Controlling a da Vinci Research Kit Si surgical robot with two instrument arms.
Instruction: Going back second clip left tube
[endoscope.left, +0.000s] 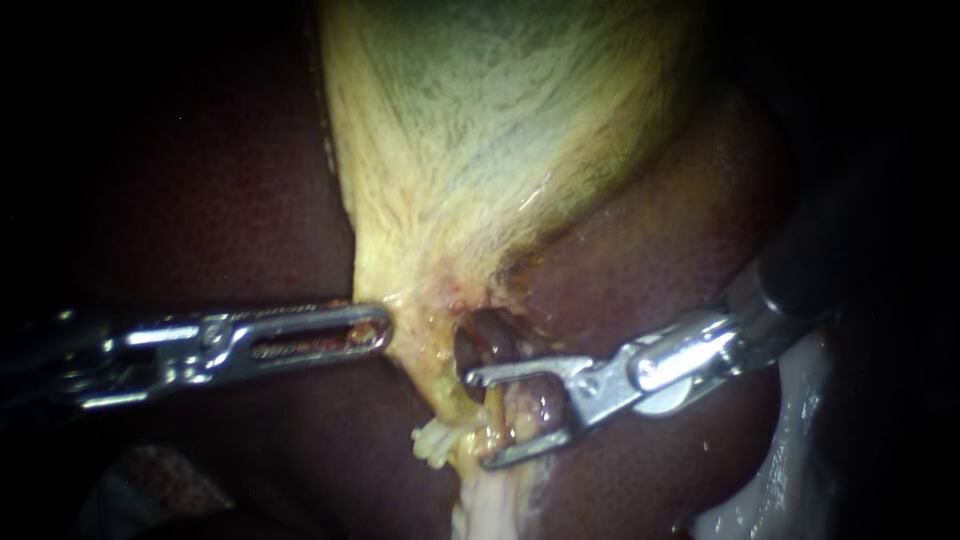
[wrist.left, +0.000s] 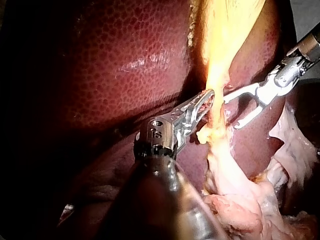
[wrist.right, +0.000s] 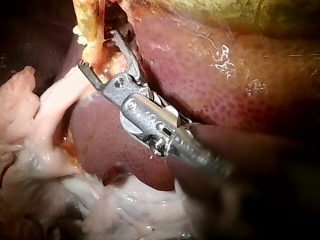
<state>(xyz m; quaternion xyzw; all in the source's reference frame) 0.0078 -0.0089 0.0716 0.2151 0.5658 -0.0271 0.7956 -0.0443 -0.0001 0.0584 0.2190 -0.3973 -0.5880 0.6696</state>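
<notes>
The gallbladder (endoscope.left: 480, 120) is seen hanging as a pale, yellow-green sac over the dark liver (endoscope.left: 200, 200), narrowing to a yellowish neck in the middle of the endoscope view. The left instrument (endoscope.left: 372, 328) is laid almost level from the left. Its end effector is pressed together on the edge of that neck, so the gallbladder appears to be pinched and drawn sideways. The hold is judged to be there to keep the neck taut and the structures beneath it exposed. In the left wrist view the same closed tip (wrist.left: 207, 97) is pressed into the yellow strand, with the other instrument's jaws just beyond it. The right instrument (endoscope.left: 478, 420) is brought in from the right with its end effector spread wide, one jaw above and one below the tissue under the neck, and nothing is gripped. A dark reddish tube (endoscope.left: 490, 335) is shown emerging below the neck and passing behind the upper jaw into the gap. Whether this is the left tube cannot be told, and no clip can be made out on it. In the right wrist view the spread jaws of the right instrument (wrist.right: 97, 48) are seen astride yellow and pink tissue. With the jaws apart and holding nothing, the instrument is judged free to be drawn straight back along its shaft, provided neither jaw tip is allowed to snag the tube.
</notes>
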